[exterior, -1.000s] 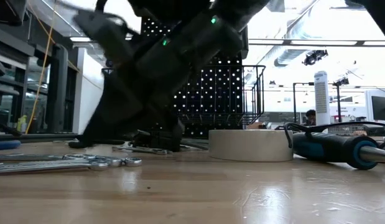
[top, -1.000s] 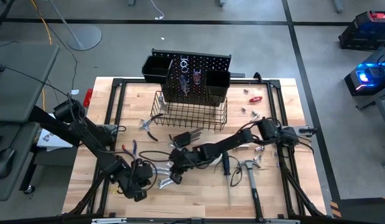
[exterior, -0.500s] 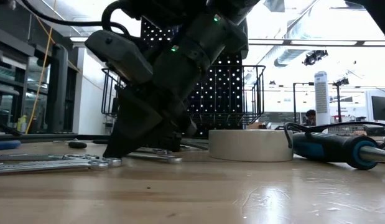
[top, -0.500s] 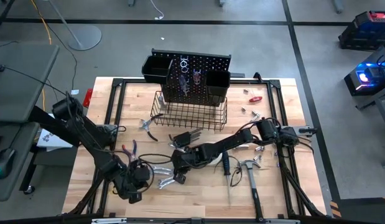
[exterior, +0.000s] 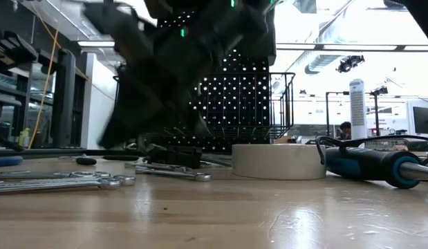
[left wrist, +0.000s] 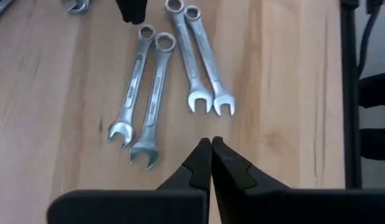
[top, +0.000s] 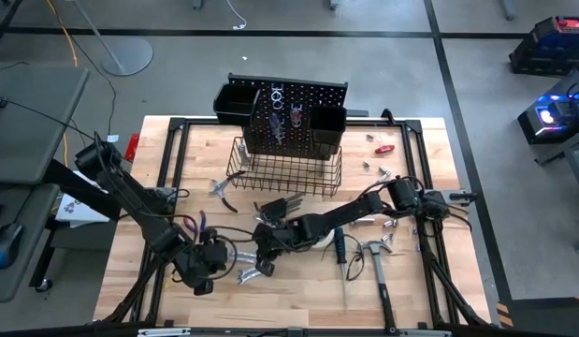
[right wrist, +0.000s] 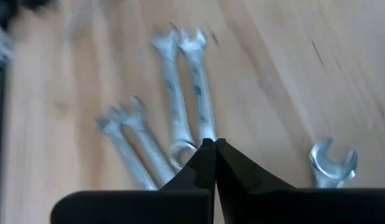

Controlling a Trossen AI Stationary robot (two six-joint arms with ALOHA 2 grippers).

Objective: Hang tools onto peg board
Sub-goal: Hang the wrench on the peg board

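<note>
Two grippers over scattered wrenches (left wrist: 170, 74)
Left gripper (left wrist: 211, 142) and right gripper (right wrist: 214, 144) hover above the desk (top: 298, 300), fingers clenched, grasping nothing.

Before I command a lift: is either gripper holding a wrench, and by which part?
Neither. The left gripper and right gripper are shut on nothing; the wrenches lie loose on the table.

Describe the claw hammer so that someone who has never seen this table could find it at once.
Start at the upright black peg board at the table's far edge, then come toward the near edge on the right arm's side. There the black-handled claw hammer lies flat on the pale wood, silver head toward the board. Beside it lies a blue-handled screwdriver; only the hammer has a crosswise metal head.
</note>
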